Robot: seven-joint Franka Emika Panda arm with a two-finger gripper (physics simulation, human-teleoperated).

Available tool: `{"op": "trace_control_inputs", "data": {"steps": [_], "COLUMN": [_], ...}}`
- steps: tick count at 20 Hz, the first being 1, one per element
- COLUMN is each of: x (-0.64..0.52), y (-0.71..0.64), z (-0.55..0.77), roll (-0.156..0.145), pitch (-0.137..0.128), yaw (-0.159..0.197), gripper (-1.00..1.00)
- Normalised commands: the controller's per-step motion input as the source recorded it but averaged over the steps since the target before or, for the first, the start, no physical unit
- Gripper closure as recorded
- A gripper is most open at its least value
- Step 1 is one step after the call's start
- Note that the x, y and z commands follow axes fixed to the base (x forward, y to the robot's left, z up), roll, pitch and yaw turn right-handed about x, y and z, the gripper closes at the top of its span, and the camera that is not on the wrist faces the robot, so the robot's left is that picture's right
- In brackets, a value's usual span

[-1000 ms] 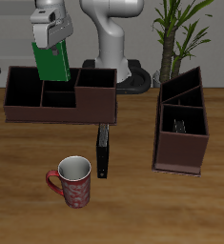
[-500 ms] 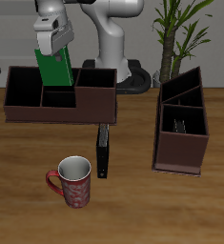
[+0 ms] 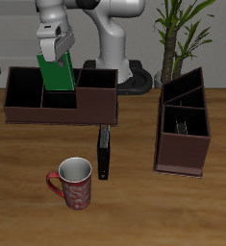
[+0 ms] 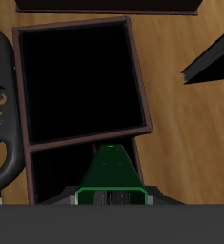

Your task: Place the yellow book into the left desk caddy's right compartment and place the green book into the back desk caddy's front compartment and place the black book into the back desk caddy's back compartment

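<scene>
While the gripper [image 3: 56, 45] stays clamped on the top of the green book [image 3: 57, 73], the book hangs upright over the split middle part of the back desk caddy [image 3: 62, 108], its lower end at about rim height near the small pockets there. To finish well, the book should, by my judgement, be kept vertical and squared to the dark walls, centred over the front compartment [image 3: 58, 98] rather than the pocket behind it, then lowered until it bears before the fingers part; a tilted entry risks catching the divider. From the wrist, the green book [image 4: 112, 172] points down toward dark pockets. On the wooden table [image 3: 182, 211], the black book [image 3: 104, 153] stands upright near the middle, just in front of the caddy, beside a red patterned mug [image 3: 72, 183] toward the front edge. A second caddy [image 3: 184, 123] stands apart, a potted plant [image 3: 182, 34] behind it.
</scene>
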Motion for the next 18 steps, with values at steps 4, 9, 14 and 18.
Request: {"op": "trace_control_inputs", "data": {"steps": [4,9,14,18], "x": [0.01,-0.02,0.05,0.04], "y": [-0.12,-0.11,0.04,0.01], "z": [-0.04,-0.05,-0.10,-0.09], "roll": [-0.029,-0.024,0.000,0.000], "pitch": [0.011,0.010,0.013,0.003], "yaw": [-0.012,-0.026,-0.001,-0.003], "gripper": [1.00,1.00,1.00,1.00]}}
